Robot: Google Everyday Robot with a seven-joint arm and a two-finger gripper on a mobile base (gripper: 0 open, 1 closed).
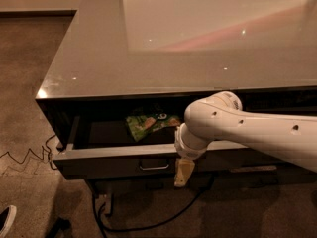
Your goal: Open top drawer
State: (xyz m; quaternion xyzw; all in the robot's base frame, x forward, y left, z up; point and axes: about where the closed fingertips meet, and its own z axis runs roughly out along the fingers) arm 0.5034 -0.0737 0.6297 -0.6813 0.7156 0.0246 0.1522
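The top drawer (pixel 99 163) of the dark cabinet stands pulled out, its flat front facing me with a small bar handle (pixel 154 167) at the centre. A green snack bag (pixel 148 123) lies inside it. My white arm comes in from the right and bends down over the drawer's front edge. The gripper (pixel 182 173) hangs just right of the handle, in front of the drawer face, with one pale finger showing.
A glossy grey tabletop (pixel 173 38) covers the cabinet. Black cables (pixel 148 222) run over the brown carpet under the drawer, and a thin wire (pixel 25 157) lies to the left. A shoe tip (pixel 6 219) shows at the bottom left corner.
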